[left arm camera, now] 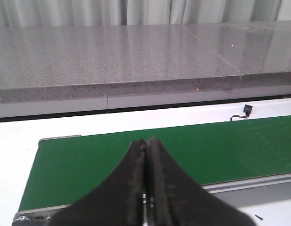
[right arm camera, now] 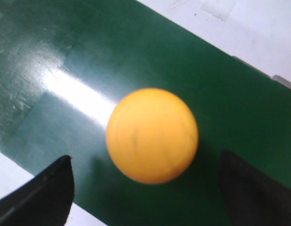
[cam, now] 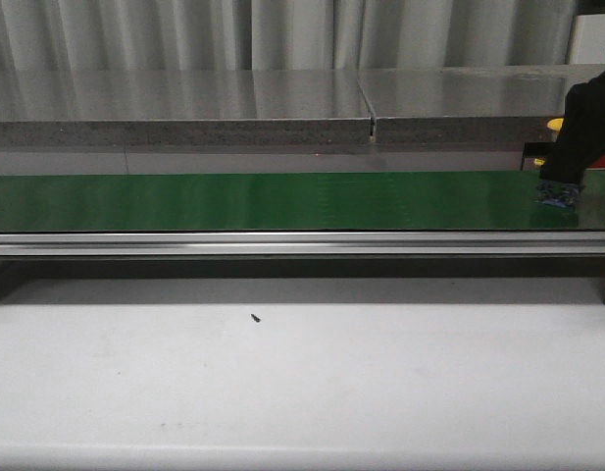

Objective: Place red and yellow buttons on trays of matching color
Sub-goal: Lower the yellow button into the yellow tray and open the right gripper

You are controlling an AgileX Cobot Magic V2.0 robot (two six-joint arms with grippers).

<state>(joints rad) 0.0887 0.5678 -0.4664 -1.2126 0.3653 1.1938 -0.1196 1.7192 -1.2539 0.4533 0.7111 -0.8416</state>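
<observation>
Right wrist view: yellow-orange ball (right arm camera: 152, 135) on green belt (right arm camera: 65, 56), between spread gripper (right arm camera: 145, 188) fingers.

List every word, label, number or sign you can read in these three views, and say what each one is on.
None: no readable text shows in any view.
Green conveyor belt: plain, no markings.
Yellow-orange ball between the open right gripper fingers: blank and blurred.
Grey stone ledge: only speckle and a tiny red light dot.
Left gripper: bare black fingers, shut.
</observation>
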